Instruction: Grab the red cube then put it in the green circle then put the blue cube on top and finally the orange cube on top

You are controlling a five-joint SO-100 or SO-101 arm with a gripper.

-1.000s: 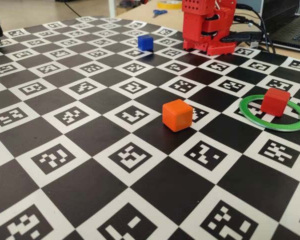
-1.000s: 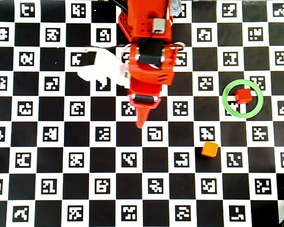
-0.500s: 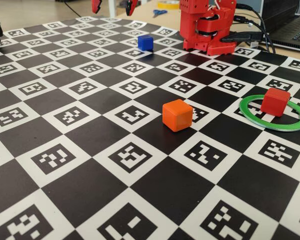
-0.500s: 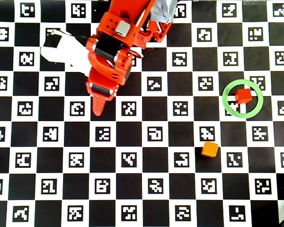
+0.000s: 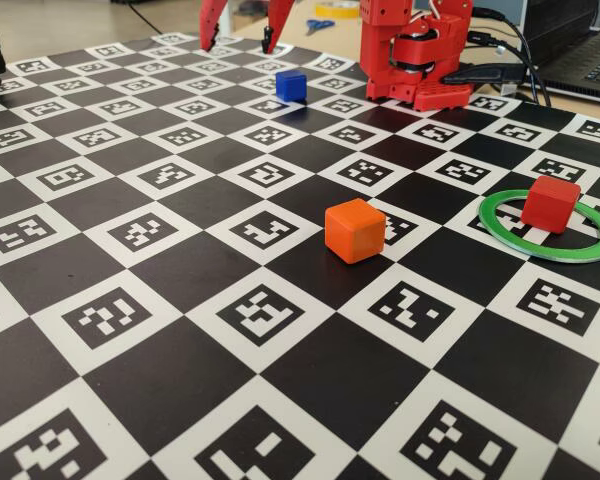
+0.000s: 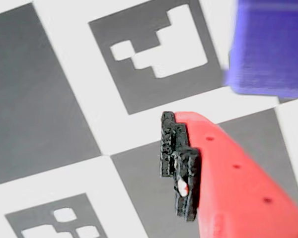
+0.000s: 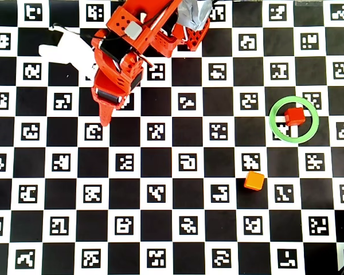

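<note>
Red arm's gripper (image 5: 242,38) hangs open above the small deep-blue cube (image 5: 291,85), its 2 fingers spread apart with nothing between them.

In the fixed view the blue cube sits on the black-and-white checkered marker board (image 5: 180,300) near the arm's red base (image 5: 417,55), just below and to the right of the fingertips; the wrist view shows 1 red finger with a black ridged pad (image 6: 179,163) over the board and the blue cube (image 6: 270,47), blurred, at the upper right, apart from the pad. The small matte red cube (image 7: 294,116) lies inside the thin flat green ring (image 7: 278,130), near its centre in the overhead view. The small bright orange cube (image 7: 254,180) stands alone on the board, outside the ring, below and to its left in the overhead view.
</note>
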